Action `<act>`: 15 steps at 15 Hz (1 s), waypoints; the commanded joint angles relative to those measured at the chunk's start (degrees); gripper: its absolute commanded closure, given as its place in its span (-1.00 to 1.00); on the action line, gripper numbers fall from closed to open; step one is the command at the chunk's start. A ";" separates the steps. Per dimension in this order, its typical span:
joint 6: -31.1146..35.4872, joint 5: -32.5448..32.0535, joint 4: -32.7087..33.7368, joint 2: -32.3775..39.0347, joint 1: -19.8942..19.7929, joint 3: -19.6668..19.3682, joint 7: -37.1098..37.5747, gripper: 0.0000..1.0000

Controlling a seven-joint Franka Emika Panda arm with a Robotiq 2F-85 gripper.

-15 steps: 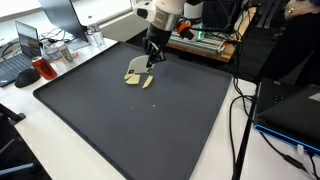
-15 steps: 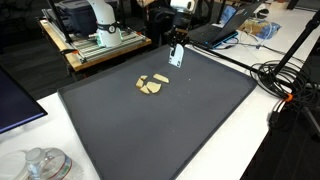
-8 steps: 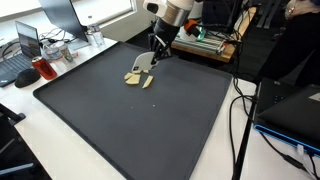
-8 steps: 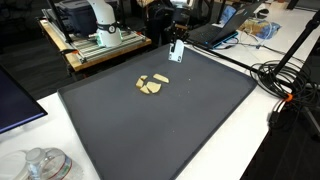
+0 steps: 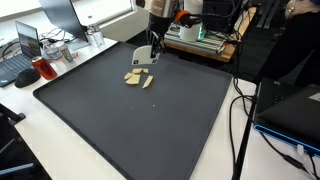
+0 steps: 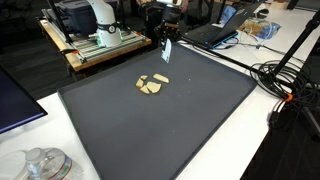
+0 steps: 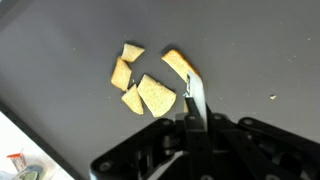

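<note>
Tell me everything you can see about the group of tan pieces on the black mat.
About five flat, angular tan pieces, like cracker or wood, lie close together, some touching, on the black mat. The hand, gripping a thin white card, hangs just above them, seemingly not touching.

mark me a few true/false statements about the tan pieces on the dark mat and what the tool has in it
1. The tan wedge-shaped pieces lie on the dark grey mat. True.
2. The tool grips one of the tan pieces. False: it holds a thin white flat strip, and the tan pieces all lie on the mat.
3. The tan pieces are scattered over the whole mat. False: they lie close together in one small cluster towards one end of the mat.
4. The tool hangs above the mat, near the cluster. True.
</note>
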 commanded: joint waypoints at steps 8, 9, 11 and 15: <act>10.22 18.88 -12.14 -12.05 -8.54 -2.73 -11.34 0.98; 11.70 19.38 -13.29 -13.01 -9.31 -3.05 -11.64 0.98; 14.71 21.75 -15.58 -14.82 -10.72 -3.86 -12.65 0.98; 22.01 28.34 -19.09 -16.84 -12.67 -5.24 -14.94 0.98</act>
